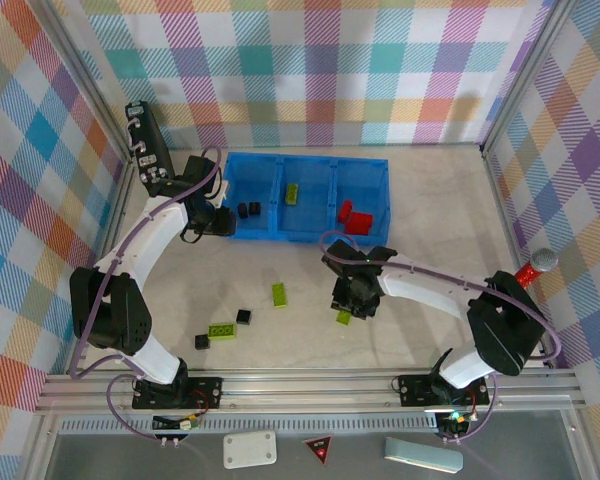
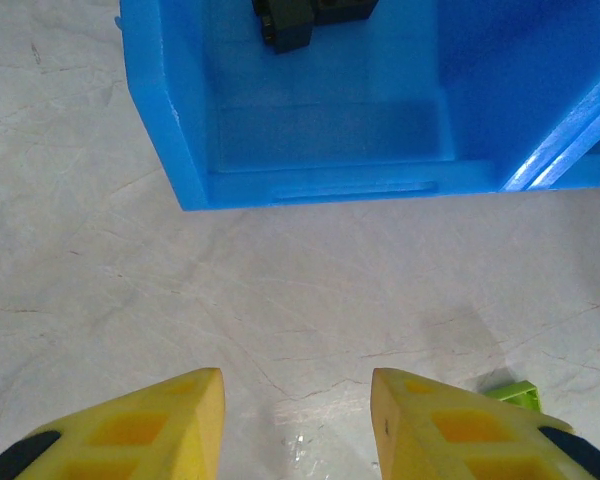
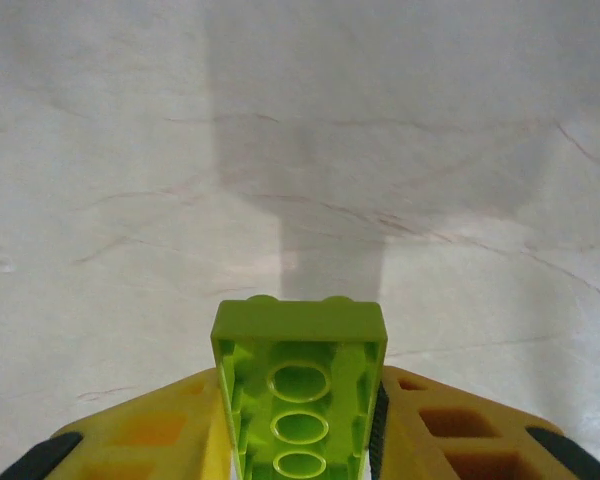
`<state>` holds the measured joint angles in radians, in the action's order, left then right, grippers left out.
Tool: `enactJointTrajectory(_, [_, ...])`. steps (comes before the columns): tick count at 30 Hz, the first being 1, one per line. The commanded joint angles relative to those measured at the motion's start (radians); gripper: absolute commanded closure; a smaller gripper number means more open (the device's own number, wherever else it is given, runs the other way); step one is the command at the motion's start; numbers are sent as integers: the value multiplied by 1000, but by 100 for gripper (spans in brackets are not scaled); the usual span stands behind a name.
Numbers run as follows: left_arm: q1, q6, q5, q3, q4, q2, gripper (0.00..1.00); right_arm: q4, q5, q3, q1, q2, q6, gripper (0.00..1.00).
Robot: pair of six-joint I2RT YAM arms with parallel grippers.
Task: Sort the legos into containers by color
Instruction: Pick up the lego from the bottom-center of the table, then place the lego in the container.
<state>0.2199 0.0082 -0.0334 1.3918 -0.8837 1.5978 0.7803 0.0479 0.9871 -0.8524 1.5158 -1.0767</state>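
Plaid walls ring a pale table. From above we see the blue tray (image 1: 310, 157) keeping black, green and red bricks in separate compartments, while the right gripper (image 1: 352, 300) sits low over the table with a lime-green brick (image 1: 343, 317).

Left wrist: the left gripper (image 2: 295, 390), jaws apart and empty, faces the tray's near corner.

Right wrist: yellow fingers (image 3: 150, 430) clamp that green brick. We judge a pick is under way. Next comes a lift and a carry to the middle compartment (image 1: 310, 215).

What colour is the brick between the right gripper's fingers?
Lime green. The brick shows best in the right wrist view.
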Motion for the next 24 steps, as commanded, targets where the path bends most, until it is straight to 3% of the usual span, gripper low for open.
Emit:
enactJointTrajectory(1, [-10, 13, 7, -16, 4, 7, 57, 94, 46, 82, -4, 41, 188, 63])
enactJointTrajectory(24, [-10, 14, 28, -42, 40, -4, 57, 205, 83, 694, 130, 365, 531, 60])
